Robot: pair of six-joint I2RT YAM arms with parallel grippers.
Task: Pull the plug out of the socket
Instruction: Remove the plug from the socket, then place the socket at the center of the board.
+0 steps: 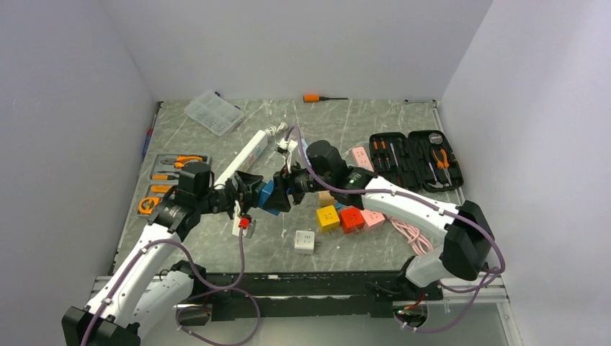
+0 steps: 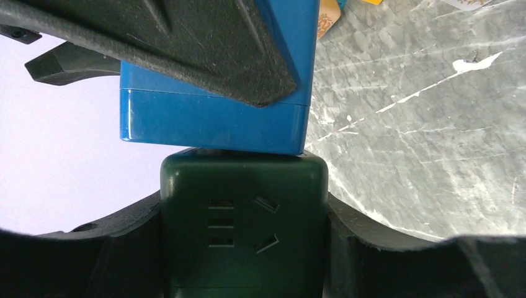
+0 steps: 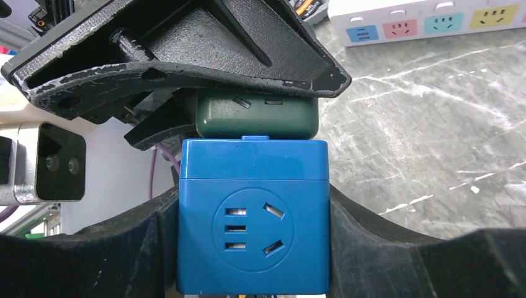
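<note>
Two cubes are sitting joined face to face above the middle of the tabletop: a blue cube [image 3: 251, 217] and a green cube [image 2: 242, 230], with only a small blue tab showing at the joint. I cannot tell which of them is carrying the prongs. Their joined length is running across the tabletop, green toward the left edge and blue toward the right.

The left end effector [image 2: 243, 211] is clamping the green cube by two opposite sides at a middling width. The right end effector [image 3: 253, 211] is gripping the blue cube the same way. Each arm is holding its own end of the pair, so the parting is likely calling for a straight pull along that line, apart and without twisting.

A white power strip [image 1: 245, 155] is lying just beneath and behind the left end effector. A yellow cube [image 1: 328, 216], a red cube [image 1: 351, 218] and a white cube [image 1: 305, 241] are resting nearer the front edge, below the right arm. A tool case [image 1: 416, 160] is lying open toward the right edge, well apart from the pair.
</note>
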